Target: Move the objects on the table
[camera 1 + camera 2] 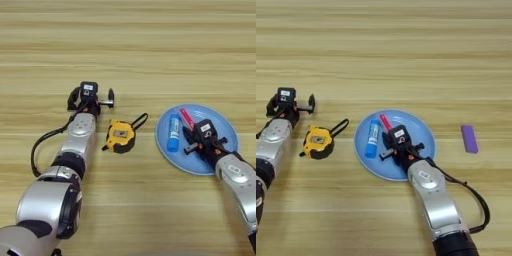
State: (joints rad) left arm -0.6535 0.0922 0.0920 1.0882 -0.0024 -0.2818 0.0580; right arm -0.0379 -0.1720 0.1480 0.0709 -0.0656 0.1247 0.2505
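Note:
A small blue tube (173, 132) lies on the left part of a round blue plate (220, 125), paler at its far end. Beside it a narrow pinkish-red strip (186, 117), probably the red-edged pack, lies slanted on the plate, and little white shows on it. My right gripper (193, 139) hangs over the plate's middle, just right of the tube and at the strip's near end. My left gripper (92, 99) is open at the left, above the bare table (128, 45) and beyond a yellow tape measure.
A yellow tape measure (120, 136) with a black loop lies between my two arms, left of the plate. A small purple bar (469, 138) lies on the wood to the right of the plate. A black cable trails beside each forearm.

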